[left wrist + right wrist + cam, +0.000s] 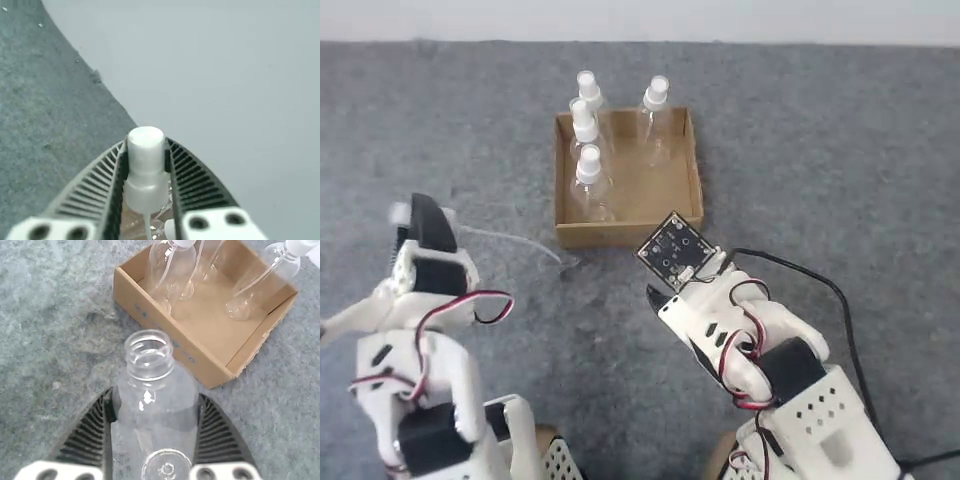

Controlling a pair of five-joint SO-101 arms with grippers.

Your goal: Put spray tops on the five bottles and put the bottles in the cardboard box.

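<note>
1. Open-mouthed clear bottle (152, 385), no top on it, clamped between the two ribbed fingers (87, 440) of the right pincer (155, 405); base toward the wrist, mouth pointing forward past the fingertips.
2. Just ahead of this pincer, beyond the mouth of the held bottle: cardboard box (165, 337), open on top, resting on the grey desk (50, 315). Near wall of the box close to the held bottle, but apart from it.
3. Inside the box, farther ahead of the right pincer: four capped bottles (588, 180), all clear and upright, each with a white sprayer on its neck. Three of them on the half of the box toward the left pincer, one on the other half.
4. White spray top (146, 172) clamped in the left pincer (146, 150), fingers tight on both sides of its collar, round head sticking out beyond the fingertips.
5. Thin dip tube (510, 240) leading away from the left pincer toward the nearest corner of the box, its end close to that corner; contact with the desk not possible to tell.
6. Left pincer well apart from the right pincer, off to its side, with the box ahead of both.
</note>
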